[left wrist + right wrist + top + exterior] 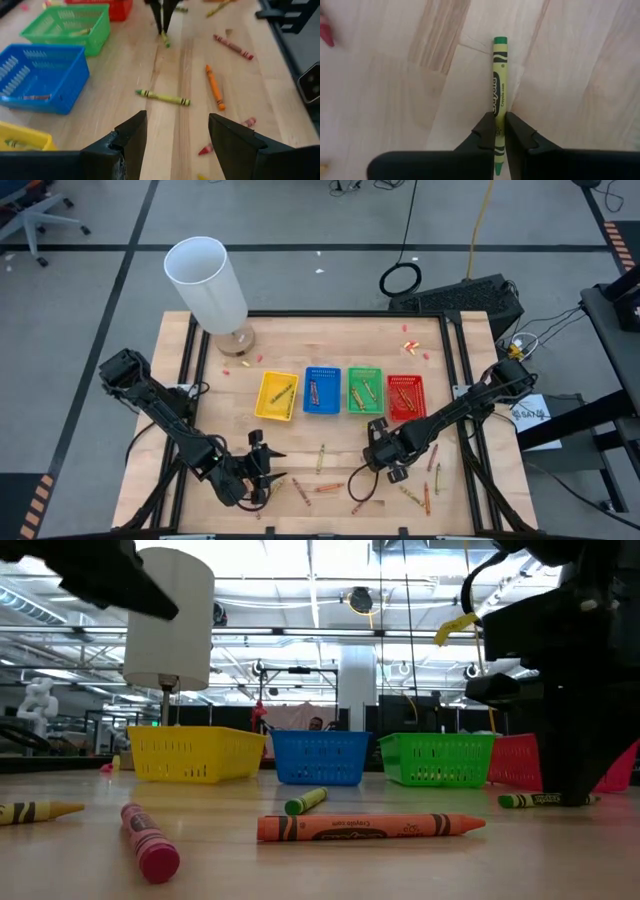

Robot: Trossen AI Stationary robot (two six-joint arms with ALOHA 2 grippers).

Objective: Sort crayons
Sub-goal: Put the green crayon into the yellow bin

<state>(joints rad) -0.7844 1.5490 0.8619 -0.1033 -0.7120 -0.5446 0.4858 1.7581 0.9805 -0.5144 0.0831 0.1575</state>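
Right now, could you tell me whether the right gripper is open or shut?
Shut: the right gripper is closed on a green crayon that lies on the table.

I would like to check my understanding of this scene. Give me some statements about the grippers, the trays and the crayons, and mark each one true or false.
1. The right gripper is shut on a yellow-green crayon. True.
2. The left gripper holds an orange crayon. False: its fingers are open and empty; the orange crayon lies on the table ahead of it.
3. The four trays stand in the order yellow, blue, green, red, from the left arm's side to the right arm's. True.
4. The blue tray is empty. False: it holds at least one crayon.
5. The white cylinder stands between the green and red trays. False: it stands beyond the yellow tray.
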